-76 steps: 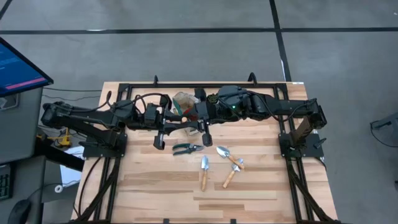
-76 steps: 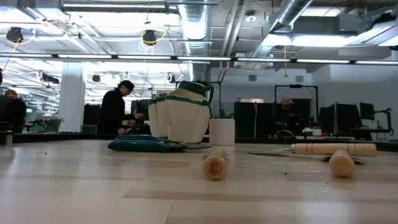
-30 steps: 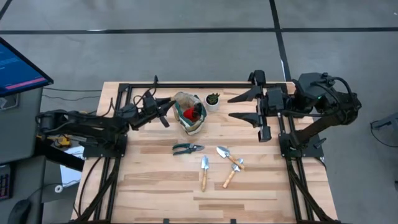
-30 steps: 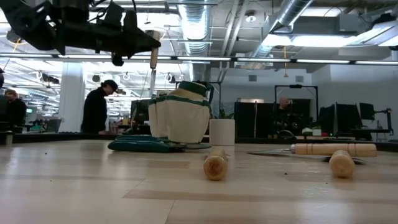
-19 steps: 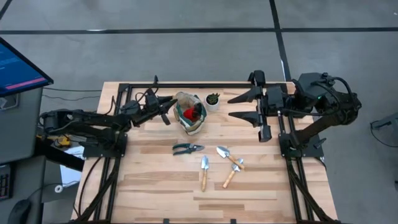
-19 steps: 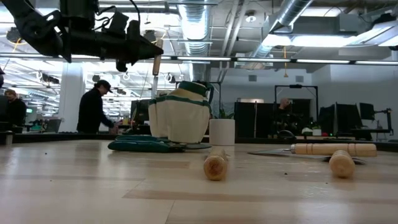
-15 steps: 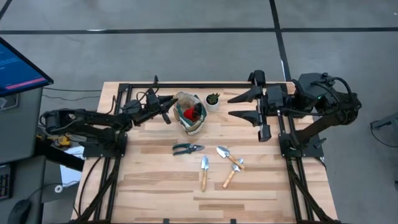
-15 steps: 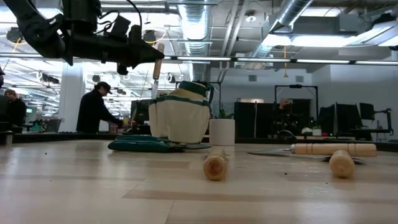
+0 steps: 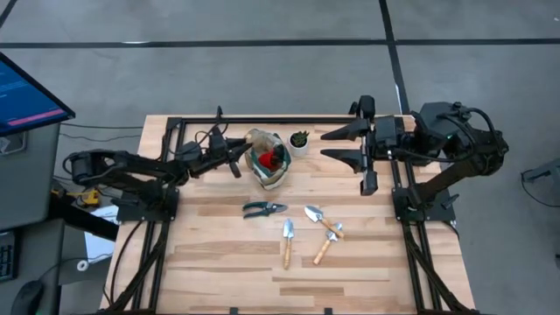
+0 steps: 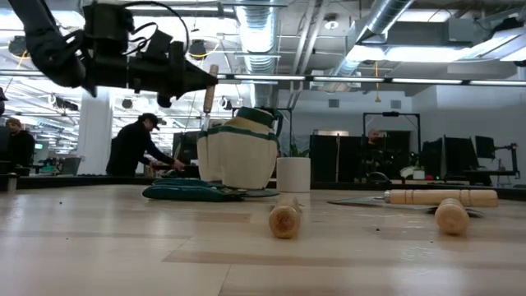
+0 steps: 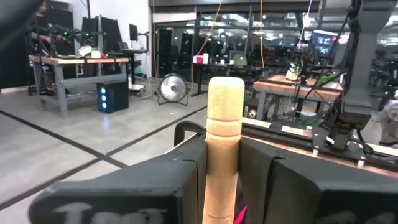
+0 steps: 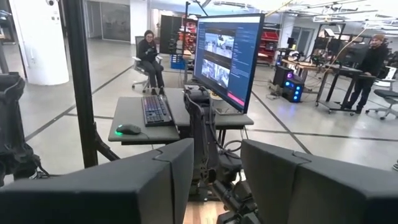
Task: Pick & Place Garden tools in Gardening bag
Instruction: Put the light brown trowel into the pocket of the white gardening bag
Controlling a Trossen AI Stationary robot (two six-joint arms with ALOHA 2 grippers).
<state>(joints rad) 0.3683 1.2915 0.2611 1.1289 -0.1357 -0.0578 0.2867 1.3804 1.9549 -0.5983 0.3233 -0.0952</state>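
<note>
Gripping wood-handled tool (image 10: 208,92) upright, handle up, left gripper (image 9: 234,154) clamped beside gardening bag (image 9: 268,158); right gripper (image 9: 343,145) spread, empty.

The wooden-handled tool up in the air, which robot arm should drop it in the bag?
The left. Its left gripper already grips the wooden-handled tool and hangs beside the gardening bag. The right gripper is open, holds nothing, and sits farther off by the table's back edge.

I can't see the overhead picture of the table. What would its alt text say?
Seen from above, the left hand holds a wooden-handled tool beside the gardening bag, which has a red item inside. The right hand hangs open near the table's far right. Pruning shears and three trowels lie on the wooden table; a small white pot stands by the bag.
</note>
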